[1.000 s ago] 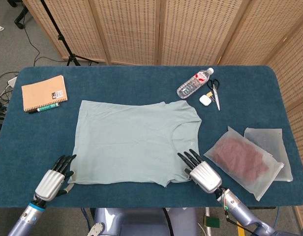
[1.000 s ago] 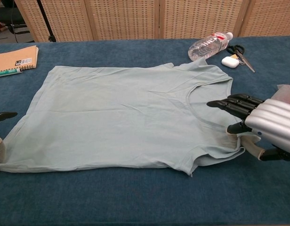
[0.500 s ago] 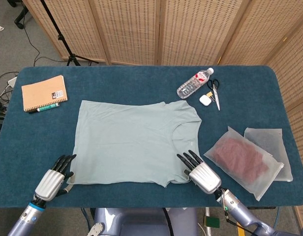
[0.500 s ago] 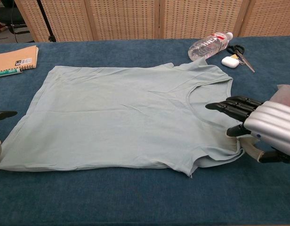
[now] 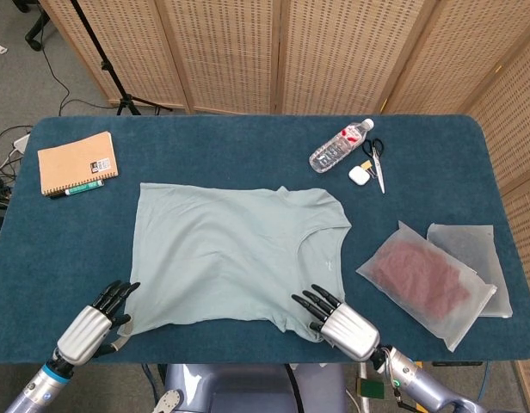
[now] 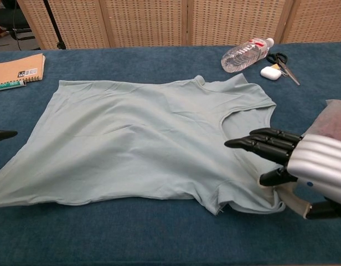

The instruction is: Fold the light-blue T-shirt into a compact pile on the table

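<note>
The light-blue T-shirt (image 5: 231,258) lies spread on the blue table (image 5: 248,142), its collar to the right and its near edge pulled into slanting creases. At the near left, my left hand (image 5: 89,329) pinches the shirt's hem corner, which stretches out to it. Only a dark fingertip of that hand (image 6: 4,134) enters the chest view. My right hand (image 5: 338,323) grips the near sleeve. In the chest view the right hand (image 6: 303,166) has its dark fingers over the T-shirt (image 6: 137,144) and its thumb under the sleeve edge.
A tan notebook (image 5: 77,162) with a green pen (image 5: 76,189) lies at the far left. A water bottle (image 5: 340,146), scissors (image 5: 377,159) and a small white case (image 5: 360,175) sit at the far right. Two frosted bags (image 5: 424,280) lie right of the shirt.
Both hands have drawn back toward the table's near edge, dragging the shirt's near corners with them. The shirt has slid nearer and wrinkled; its far edge has shifted too.
</note>
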`<state>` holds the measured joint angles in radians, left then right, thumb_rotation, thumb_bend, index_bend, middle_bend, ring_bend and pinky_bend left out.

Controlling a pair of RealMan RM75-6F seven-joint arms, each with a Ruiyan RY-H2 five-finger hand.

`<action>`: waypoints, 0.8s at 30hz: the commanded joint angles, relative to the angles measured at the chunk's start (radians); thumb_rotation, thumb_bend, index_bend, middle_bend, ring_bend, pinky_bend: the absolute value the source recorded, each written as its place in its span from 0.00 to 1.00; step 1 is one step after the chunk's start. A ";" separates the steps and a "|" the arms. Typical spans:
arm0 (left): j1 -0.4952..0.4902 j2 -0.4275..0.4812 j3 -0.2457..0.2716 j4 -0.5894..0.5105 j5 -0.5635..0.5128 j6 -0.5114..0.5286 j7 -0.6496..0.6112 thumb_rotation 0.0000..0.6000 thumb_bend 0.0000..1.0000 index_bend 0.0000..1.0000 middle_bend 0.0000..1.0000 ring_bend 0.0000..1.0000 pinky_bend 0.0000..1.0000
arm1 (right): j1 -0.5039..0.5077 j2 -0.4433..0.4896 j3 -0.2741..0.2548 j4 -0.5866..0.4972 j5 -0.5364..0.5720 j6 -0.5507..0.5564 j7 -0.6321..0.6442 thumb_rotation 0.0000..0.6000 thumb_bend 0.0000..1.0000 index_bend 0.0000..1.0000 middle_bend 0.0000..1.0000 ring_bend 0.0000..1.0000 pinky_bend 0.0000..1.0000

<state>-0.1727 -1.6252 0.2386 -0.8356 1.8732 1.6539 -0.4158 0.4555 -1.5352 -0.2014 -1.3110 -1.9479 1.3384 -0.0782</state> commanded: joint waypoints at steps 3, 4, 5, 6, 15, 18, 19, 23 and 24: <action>0.009 0.066 0.045 -0.061 0.045 0.027 0.052 1.00 0.52 0.80 0.00 0.00 0.00 | 0.025 0.033 -0.051 -0.049 -0.062 -0.020 0.015 1.00 0.75 0.62 0.00 0.00 0.00; 0.013 0.083 0.057 -0.080 0.057 0.032 0.072 1.00 0.52 0.80 0.00 0.00 0.00 | 0.029 0.039 -0.066 -0.061 -0.083 -0.022 0.011 1.00 0.75 0.62 0.00 0.00 0.00; 0.021 0.102 0.080 -0.093 0.080 0.049 0.076 1.00 0.52 0.80 0.00 0.00 0.00 | 0.030 0.047 -0.089 -0.078 -0.113 -0.016 0.009 1.00 0.75 0.62 0.00 0.00 0.00; 0.025 0.116 0.092 -0.106 0.092 0.058 0.080 1.00 0.52 0.80 0.00 0.00 0.00 | 0.028 0.055 -0.101 -0.091 -0.125 -0.013 0.007 1.00 0.75 0.62 0.00 0.00 0.00; 0.057 0.162 0.150 -0.125 0.159 0.104 0.107 1.00 0.52 0.80 0.00 0.00 0.00 | 0.017 0.088 -0.171 -0.145 -0.210 -0.004 -0.017 1.00 0.75 0.62 0.00 0.00 0.00; 0.061 0.168 0.155 -0.131 0.170 0.110 0.113 1.00 0.51 0.80 0.00 0.00 0.00 | 0.012 0.087 -0.175 -0.148 -0.216 -0.009 -0.028 1.00 0.75 0.62 0.00 0.00 0.00; 0.061 0.169 0.154 -0.133 0.172 0.111 0.113 1.00 0.51 0.80 0.00 0.00 0.00 | 0.011 0.086 -0.174 -0.148 -0.215 -0.011 -0.028 1.00 0.75 0.62 0.00 0.00 0.00; 0.058 0.170 0.136 -0.146 0.159 0.106 0.116 1.00 0.51 0.80 0.00 0.00 0.00 | 0.009 0.084 -0.159 -0.147 -0.196 -0.016 -0.021 1.00 0.75 0.62 0.00 0.00 0.00; 0.055 0.171 0.132 -0.152 0.156 0.104 0.113 1.00 0.52 0.80 0.00 0.00 0.00 | 0.009 0.084 -0.154 -0.146 -0.190 -0.016 -0.016 1.00 0.75 0.62 0.00 0.00 0.00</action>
<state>-0.1151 -1.4550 0.3749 -0.9826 2.0327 1.7604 -0.3009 0.4647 -1.4505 -0.3605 -1.4580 -2.1439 1.3231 -0.0986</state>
